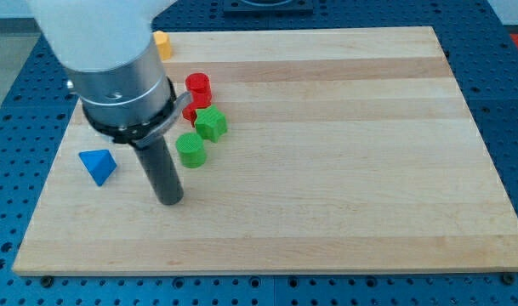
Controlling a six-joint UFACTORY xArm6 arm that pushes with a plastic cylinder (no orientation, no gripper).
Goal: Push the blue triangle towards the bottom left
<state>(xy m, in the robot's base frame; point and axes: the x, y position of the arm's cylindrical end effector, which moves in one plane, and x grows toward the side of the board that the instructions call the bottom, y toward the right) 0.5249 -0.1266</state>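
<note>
The blue triangle [98, 166] lies on the wooden board [327, 170] near the view's left edge, about mid-height. My tip [170, 201] rests on the board to the right of the triangle and a little lower, with a clear gap between them. The rod rises from the tip up and left into the arm's grey and white body, which fills the view's top left.
A green cylinder [190, 150] sits just right of the rod. A green block [211, 123] lies above it. A red cylinder [197, 86] and a second red block [193, 108] lie higher. An orange block [162, 43] shows at the board's top edge.
</note>
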